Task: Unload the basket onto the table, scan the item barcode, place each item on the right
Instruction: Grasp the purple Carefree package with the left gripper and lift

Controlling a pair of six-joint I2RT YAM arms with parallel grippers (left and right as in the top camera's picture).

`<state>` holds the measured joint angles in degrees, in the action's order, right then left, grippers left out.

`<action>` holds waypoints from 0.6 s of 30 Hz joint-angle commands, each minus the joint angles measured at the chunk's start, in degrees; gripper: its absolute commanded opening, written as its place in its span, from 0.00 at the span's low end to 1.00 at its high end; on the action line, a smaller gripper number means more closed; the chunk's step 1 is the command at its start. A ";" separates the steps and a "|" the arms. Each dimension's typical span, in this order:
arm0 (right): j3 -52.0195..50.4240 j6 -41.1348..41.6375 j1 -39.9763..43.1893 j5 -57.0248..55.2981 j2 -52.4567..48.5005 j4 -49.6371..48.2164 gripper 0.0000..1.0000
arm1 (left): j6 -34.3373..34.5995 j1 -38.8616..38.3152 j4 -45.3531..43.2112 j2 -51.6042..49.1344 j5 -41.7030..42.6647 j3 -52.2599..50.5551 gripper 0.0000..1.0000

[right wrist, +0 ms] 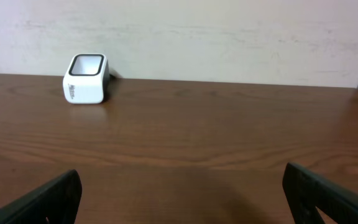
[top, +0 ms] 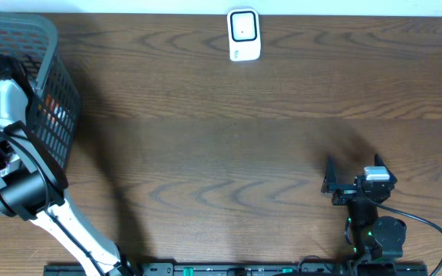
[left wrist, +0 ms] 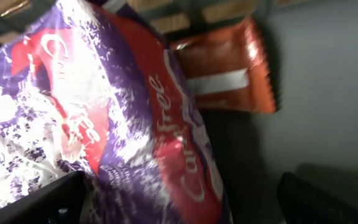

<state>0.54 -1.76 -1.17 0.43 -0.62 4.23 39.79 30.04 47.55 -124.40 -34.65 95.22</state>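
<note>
The item is a purple and red foil packet (left wrist: 104,112). It fills the left and centre of the left wrist view and lies in the basket (top: 52,77) at the upper left of the overhead view. An orange packet (left wrist: 222,74) lies just behind it, toward the upper right of the wrist view.

The left fingers (left wrist: 48,202) stand wide apart at the lower corners of that view, one over the packet and one clear of it and holding nothing. The right fingers (right wrist: 42,199) are also spread and empty, well above the bench (top: 206,153) at the lower right of the overhead view. They face the white scanner (top: 244,34) at the top centre.

The packet looks light, soft and crinkly. Its glossy film is likely slippery and would buckle under a hard squeeze. A grip across a narrow edge or a crimped end seam seems safest, leaving the printed faces flat and uncovered. No barcode shows on the visible face, so I cannot tell which side carries it. The orange packet is close enough to be pinched along with it.
</note>
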 commanded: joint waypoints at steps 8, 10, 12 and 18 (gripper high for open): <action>-0.24 -0.46 0.48 0.11 0.31 0.04 0.99 | 0.55 1.44 1.27 -0.55 -0.98 -1.97 0.20; -0.24 -0.46 0.48 0.11 0.31 0.04 0.99 | -0.44 1.44 1.33 -0.46 -0.96 -1.57 0.07; -0.24 -0.46 0.48 0.11 0.31 0.04 0.99 | -0.52 1.36 1.77 0.24 -0.92 -1.18 0.07; -0.24 -0.46 0.48 0.11 0.31 0.04 0.99 | -0.50 0.00 1.68 7.52 3.52 0.13 0.07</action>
<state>0.54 -1.76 -1.17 0.43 -0.62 4.23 39.99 31.07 49.17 -123.33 -35.00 94.13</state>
